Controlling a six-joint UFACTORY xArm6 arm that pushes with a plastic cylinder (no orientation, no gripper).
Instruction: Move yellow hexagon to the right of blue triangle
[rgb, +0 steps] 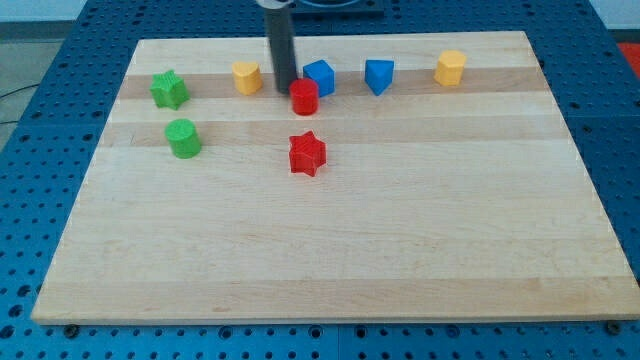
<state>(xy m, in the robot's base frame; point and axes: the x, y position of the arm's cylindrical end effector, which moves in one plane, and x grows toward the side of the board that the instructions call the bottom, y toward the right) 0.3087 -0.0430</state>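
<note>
Pale wooden board (330, 250) on a blue perforated table (40, 150), seen from the view's bottom edge. Places below all given from the red cylinder (304, 97). Dark rod coming down from the view's top, my tip (285, 90) just to the view's left of the red cylinder, close enough to look touching, though cannot tell for sure. No pincer on this rod, so nothing released or grasped. Blue cube (320, 77) just up and right of the cylinder, almost touching it. Blue triangle (379, 76) further to the view's right, same row. Yellow hexagon (450, 68) well to the right of the cylinder, beyond the blue triangle, apart from it. Yellow heart-shaped block (247, 77) up and left, on the other side of the rod. Red star (307, 154) directly below. Green star (169, 90) far left, green cylinder (184, 138) left and lower.
</note>
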